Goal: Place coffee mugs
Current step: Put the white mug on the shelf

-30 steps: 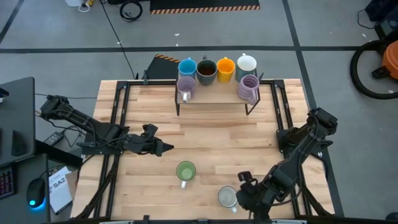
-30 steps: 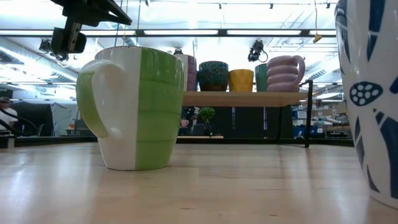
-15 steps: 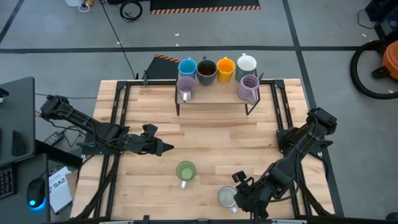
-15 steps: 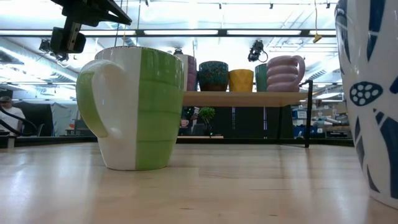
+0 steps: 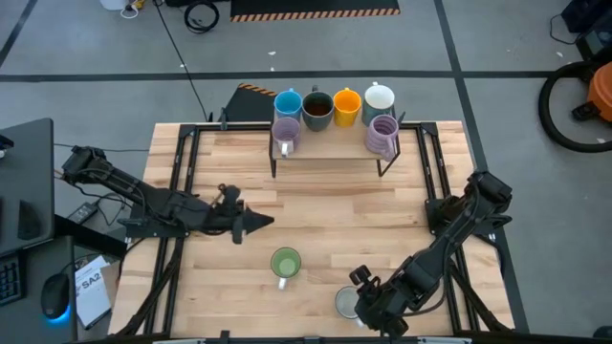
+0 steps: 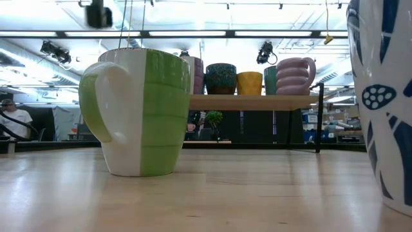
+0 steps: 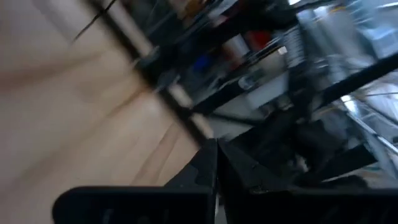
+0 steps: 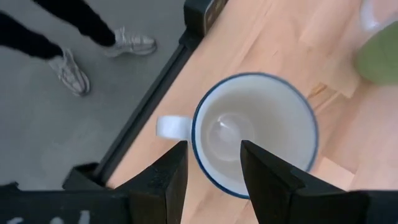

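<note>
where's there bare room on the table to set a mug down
Bare wood lies between the shelf and the green mug, and along the table right of the left gripper. It is crowded at the near edge, where the right gripper hovers over the white mug.

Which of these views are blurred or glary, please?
Left wrist view: smeared throughout by motion blur. Low view: bright ceiling lights behind the shelf; the white mug is cropped at the edge. Right wrist view: sharp on the white mug, green mug soft. High view: evenly lit.
</note>
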